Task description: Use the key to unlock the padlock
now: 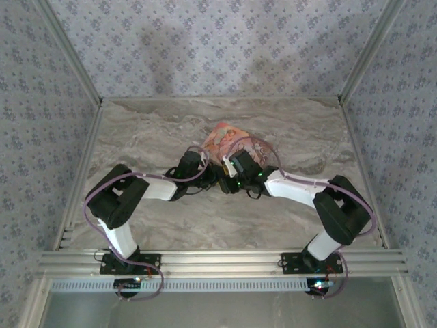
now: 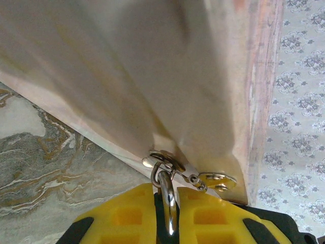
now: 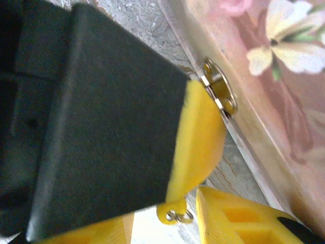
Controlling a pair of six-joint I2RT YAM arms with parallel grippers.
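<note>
Left gripper (image 2: 165, 199) clamped on padlock (image 2: 167, 185) shackle, hooked through pouch (image 2: 152, 76) ring (image 2: 172, 158). Right gripper (image 3: 165, 226) part open, hold unclear. Grey-veined marble table (image 1: 150, 130); blue-patterned walls (image 1: 218, 48) on 3 sides.

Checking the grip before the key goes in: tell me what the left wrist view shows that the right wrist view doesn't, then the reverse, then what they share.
Left wrist adds: the padlock's silvery shackle pinched between the left gripper's yellow fingers, linked through small rings at the pouch's plain pale side. Right wrist adds: the pouch's flower print and a big black finger with a yellow pad, close to the lens. Shared: the pouch, a round metal tag at its edge, and the marble table.
</note>
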